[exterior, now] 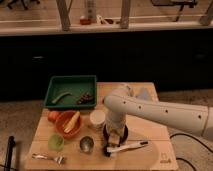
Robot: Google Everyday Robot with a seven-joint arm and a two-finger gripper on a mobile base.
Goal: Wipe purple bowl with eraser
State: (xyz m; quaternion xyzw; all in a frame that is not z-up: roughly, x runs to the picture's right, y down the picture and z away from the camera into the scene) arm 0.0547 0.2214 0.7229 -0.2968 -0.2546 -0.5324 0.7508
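The purple bowl (124,131) is a small, very dark round bowl on the wooden table, front of centre. My white arm comes in from the right and bends down over it. My gripper (115,133) points straight down at the front of the bowl and hides most of it. It is shut on the eraser (116,137), a small pale tan block at its tip, at the bowl's front rim.
A white-handled brush (129,146) lies just in front of the bowl. A steel cup (86,144), a white cup (97,119), an orange bowl (64,129), a small green cup (56,142) and a fork (47,158) are to the left. A green tray (72,80) stands behind.
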